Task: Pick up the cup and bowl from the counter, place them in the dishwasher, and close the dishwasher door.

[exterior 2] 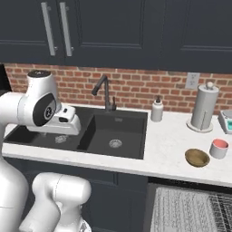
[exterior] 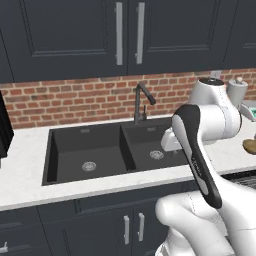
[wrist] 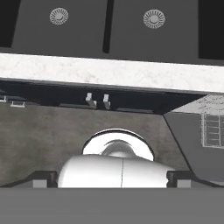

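Note:
The golden-brown bowl [exterior 2: 197,157] and the pinkish-red cup [exterior 2: 219,148] stand side by side on the white counter [exterior 2: 167,149], right of the black sink. The bowl [exterior: 250,146] also peeks in at the right edge of the left base view. Below them the dishwasher is open, its grey wire rack [exterior 2: 190,210] pulled out; the dark dishwasher door [wrist: 188,144] lies lowered. My gripper [wrist: 112,180] is open with nothing between its fingers. It hangs in front of the sink, well left of the cup and bowl, pointing down.
A black double sink [exterior 2: 115,131] with a dark faucet [exterior 2: 105,90] lies ahead of my hand. A soap bottle [exterior 2: 157,110], a paper towel holder [exterior 2: 204,108] and a teal-and-white object [exterior 2: 226,120] stand at the counter's back. Dark cabinets hang above.

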Motion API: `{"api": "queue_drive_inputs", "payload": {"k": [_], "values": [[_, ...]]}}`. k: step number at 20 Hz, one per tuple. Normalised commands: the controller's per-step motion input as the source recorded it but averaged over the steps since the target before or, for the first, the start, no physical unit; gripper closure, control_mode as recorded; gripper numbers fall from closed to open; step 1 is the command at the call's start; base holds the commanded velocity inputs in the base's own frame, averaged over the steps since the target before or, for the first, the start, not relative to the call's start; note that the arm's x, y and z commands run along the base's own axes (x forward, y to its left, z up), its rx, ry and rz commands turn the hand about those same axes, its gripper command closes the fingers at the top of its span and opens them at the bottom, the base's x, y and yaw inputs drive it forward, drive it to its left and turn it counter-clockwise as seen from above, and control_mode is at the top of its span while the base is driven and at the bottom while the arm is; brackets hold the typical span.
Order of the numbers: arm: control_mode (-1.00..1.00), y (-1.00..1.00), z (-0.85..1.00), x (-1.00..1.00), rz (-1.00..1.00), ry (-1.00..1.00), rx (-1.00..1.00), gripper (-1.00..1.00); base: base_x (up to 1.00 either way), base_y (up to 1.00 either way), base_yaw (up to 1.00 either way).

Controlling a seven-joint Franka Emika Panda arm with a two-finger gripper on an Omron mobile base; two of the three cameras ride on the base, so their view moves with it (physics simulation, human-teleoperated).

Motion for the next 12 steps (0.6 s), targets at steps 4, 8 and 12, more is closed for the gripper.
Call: {"api": "queue_drive_inputs", "payload": {"k": [4,8,12], "values": [[1.0,0.0,0.0,0.0,0.0,0.0,0.0,-1.0,0.1,0.04,-0.53],[1.0,0.0,0.0,0.0,0.0,0.0,0.0,-1.0,0.0,0.19,-0.83],[1.0,0.0,0.0,0.0,0.0,0.0,0.0,-1.0,0.02,0.28,-0.94]]}}
